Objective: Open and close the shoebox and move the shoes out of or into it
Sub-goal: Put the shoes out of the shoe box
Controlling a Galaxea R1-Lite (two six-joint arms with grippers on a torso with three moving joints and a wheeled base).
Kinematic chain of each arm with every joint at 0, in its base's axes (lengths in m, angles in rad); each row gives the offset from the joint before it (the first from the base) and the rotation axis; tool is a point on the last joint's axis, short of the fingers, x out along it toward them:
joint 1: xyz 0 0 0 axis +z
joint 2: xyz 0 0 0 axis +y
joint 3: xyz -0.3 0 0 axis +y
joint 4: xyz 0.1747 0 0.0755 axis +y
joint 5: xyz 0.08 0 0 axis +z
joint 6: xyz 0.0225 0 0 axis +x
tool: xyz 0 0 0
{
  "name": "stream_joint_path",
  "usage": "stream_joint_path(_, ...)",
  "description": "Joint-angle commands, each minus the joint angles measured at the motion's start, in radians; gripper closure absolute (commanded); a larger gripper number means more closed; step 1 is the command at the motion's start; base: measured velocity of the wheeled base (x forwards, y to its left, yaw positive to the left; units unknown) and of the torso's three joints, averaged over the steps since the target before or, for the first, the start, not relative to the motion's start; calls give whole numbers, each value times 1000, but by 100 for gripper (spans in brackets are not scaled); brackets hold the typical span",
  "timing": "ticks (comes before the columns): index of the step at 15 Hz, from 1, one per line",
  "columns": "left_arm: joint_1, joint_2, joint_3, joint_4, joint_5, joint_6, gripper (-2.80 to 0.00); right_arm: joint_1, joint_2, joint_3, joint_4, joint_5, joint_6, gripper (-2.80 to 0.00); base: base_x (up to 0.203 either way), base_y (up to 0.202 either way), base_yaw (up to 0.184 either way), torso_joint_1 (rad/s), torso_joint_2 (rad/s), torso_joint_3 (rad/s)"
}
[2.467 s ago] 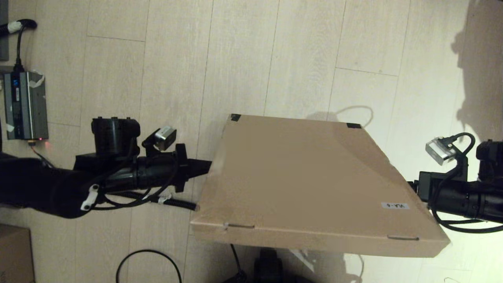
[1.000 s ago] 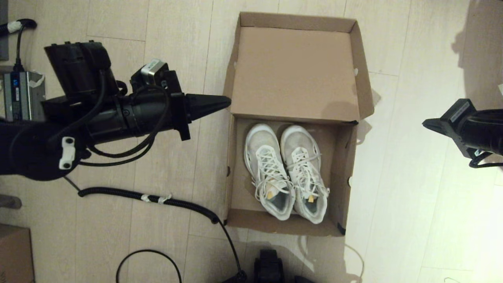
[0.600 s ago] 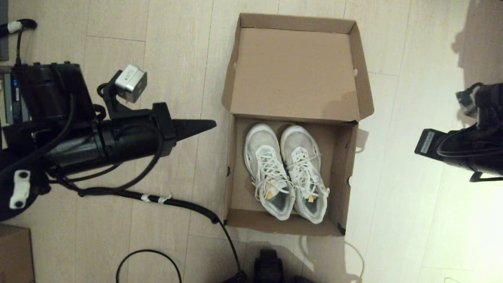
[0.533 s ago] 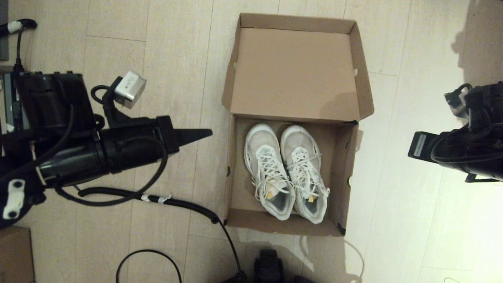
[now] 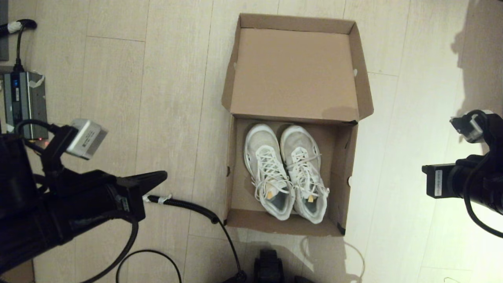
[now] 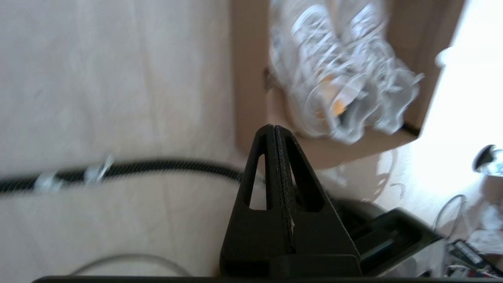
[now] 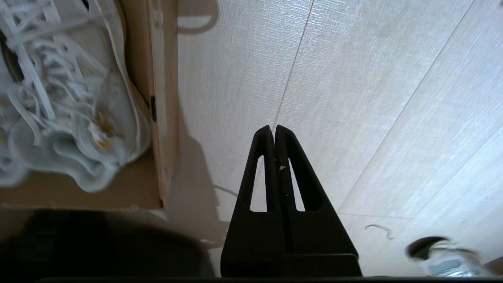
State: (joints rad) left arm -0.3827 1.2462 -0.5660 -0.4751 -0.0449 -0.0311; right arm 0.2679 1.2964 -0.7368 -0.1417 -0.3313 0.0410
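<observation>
Lying in the open shoebox [image 5: 346, 173], shoes [image 5: 287, 173], between both closed, empty pincers

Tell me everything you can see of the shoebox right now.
The shoebox is plain brown cardboard, standing on the pale plank floor with its hinged lid folded fully back and lying open, inner face up. Small holes mark its side walls, and dark tape shows at the near right corner. The shoes, white and laced, lie side by side inside, toes toward the lid. A black coiled cable reaches its near left corner. Neither pincer touches it.
</observation>
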Motion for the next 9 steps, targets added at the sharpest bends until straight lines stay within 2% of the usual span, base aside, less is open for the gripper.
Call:
stream_joint_path(1,4,-54,40,-4,20,-1,0,10,-40,21,-3,5,-62,0,0,0,0,0,0,0)
stream_joint_path(3,10,-8,6,-4,16,-4,0,77,26,-6,-16,35,-84,0,0,0,0,0,0,0)
stream_joint_path(5,10,94,-73,-7,7,-5,0,110,180,-74,-92,47,-84,0,0,0,0,0,0,0)
stream_joint_path(7,-22,177,-137,-8,1,-4,0,149,288,-155,-202,55,-90,0,0,0,0,0,0,0)
stream_joint_path(9,-54,219,-175,-10,2,-3,0,206,332,-219,-234,94,-78,0,0,0,0,0,0,0)
